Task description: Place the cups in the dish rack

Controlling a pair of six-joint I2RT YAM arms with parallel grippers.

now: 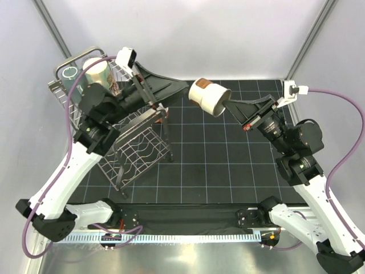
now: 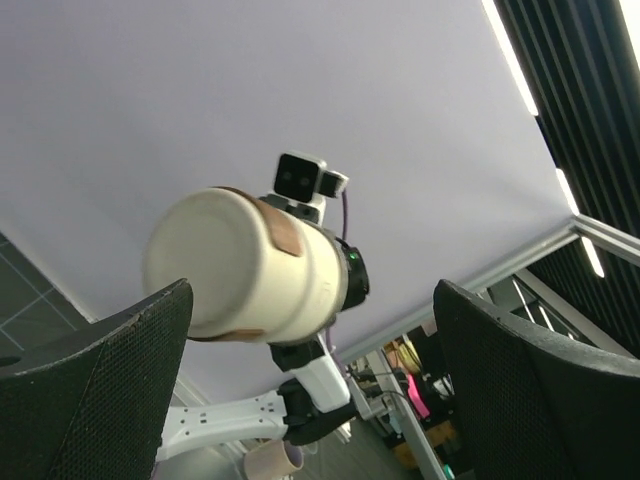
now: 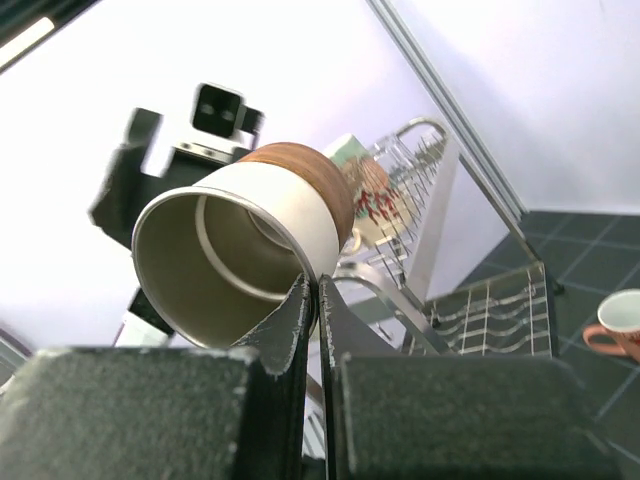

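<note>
Pale lavender walls close in a table covered by a black grid mat (image 1: 228,165). The dish rack (image 1: 140,154) stands on the mat's far left part, and its silver wire grid slopes down toward the middle.

At the rack's far end, the grey-teal tumbler (image 1: 71,77) stands in the corner by the loop handle. The cream mug with red-brown print (image 1: 102,77) sits in the rack just beside it, on the side toward the centre.

The left gripper (image 2: 310,300) reaches out from above the rack toward the middle of the mat. Its fingers are spread wide and hold nothing.

The small brown-based cup (image 1: 208,96) hangs in the air just past the rack's centre-facing side, above the mat. It lies on its side, with the brown base turned toward the rack and the open mouth turned away from it. The right gripper (image 3: 318,290) comes in from the side away from the rack and pinches the cup's rim wall between its pressed-together fingers.

The cup's base is very near the left fingertips, but I cannot tell whether they touch.

In the right wrist view, the salmon-pink mug (image 3: 620,325) stands upright on the mat, apart from the rack's low end.
</note>
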